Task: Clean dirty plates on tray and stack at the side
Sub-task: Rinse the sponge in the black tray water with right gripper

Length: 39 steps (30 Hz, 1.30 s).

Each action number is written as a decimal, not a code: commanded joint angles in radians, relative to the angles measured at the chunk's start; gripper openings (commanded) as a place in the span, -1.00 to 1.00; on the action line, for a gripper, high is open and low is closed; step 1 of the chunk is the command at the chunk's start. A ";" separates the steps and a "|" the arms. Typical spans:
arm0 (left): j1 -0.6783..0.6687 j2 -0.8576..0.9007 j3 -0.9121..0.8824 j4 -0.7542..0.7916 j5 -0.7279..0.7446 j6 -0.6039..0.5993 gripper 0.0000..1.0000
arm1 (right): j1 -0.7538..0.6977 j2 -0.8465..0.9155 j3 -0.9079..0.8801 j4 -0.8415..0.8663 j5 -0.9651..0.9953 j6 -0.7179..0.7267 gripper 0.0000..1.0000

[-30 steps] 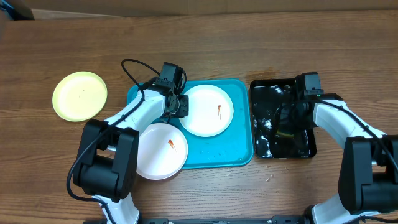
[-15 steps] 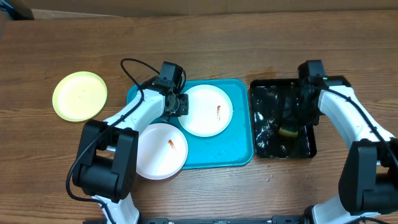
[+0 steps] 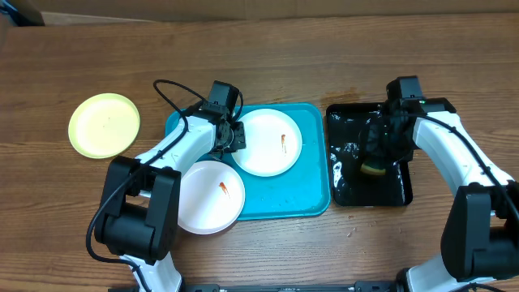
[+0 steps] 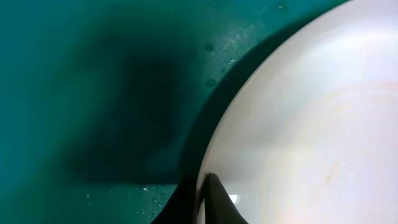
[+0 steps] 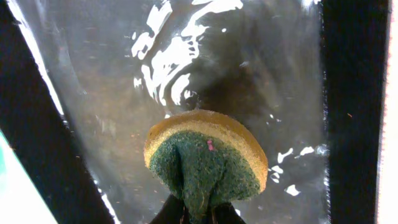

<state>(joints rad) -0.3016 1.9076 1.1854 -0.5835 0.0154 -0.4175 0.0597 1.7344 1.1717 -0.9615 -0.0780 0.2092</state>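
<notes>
Over the black plastic tray [image 3: 397, 191], pinches round yellow-green sponge [image 5: 205, 162] in right gripper [image 5: 196, 214] for scrubbing; with left gripper [image 3: 235, 136] clamps rim of round white plate [image 3: 272, 146], apparently steadying it on turquoise plastic tray [image 3: 312, 199].

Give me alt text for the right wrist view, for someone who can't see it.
The right claw pinches the lower edge of a round sponge, yellow with a green scouring face that bunches where it is gripped. Behind it is the wet, glossy floor of the black tray, streaked with white glare; whether the sponge touches it is unclear.
</notes>
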 commanded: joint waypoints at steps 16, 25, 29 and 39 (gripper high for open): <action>0.000 0.010 -0.005 -0.009 -0.087 -0.061 -0.92 | 0.010 -0.031 0.029 -0.020 -0.042 -0.007 -0.88; 0.000 0.010 -0.005 -0.007 -0.040 -0.049 -0.92 | 0.010 -0.031 0.042 -0.050 -0.001 -0.008 -0.88; 0.000 0.010 -0.005 -0.006 -0.040 -0.049 -0.92 | 0.010 -0.031 0.044 -0.065 -0.002 -0.006 -0.92; 0.000 0.010 -0.005 0.019 0.063 0.071 -0.92 | 0.011 -0.031 0.135 -0.158 -0.002 -0.007 -0.92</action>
<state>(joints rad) -0.3008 1.9030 1.1862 -0.5613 0.0441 -0.4053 0.0666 1.7344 1.2640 -1.1175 -0.0879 0.2054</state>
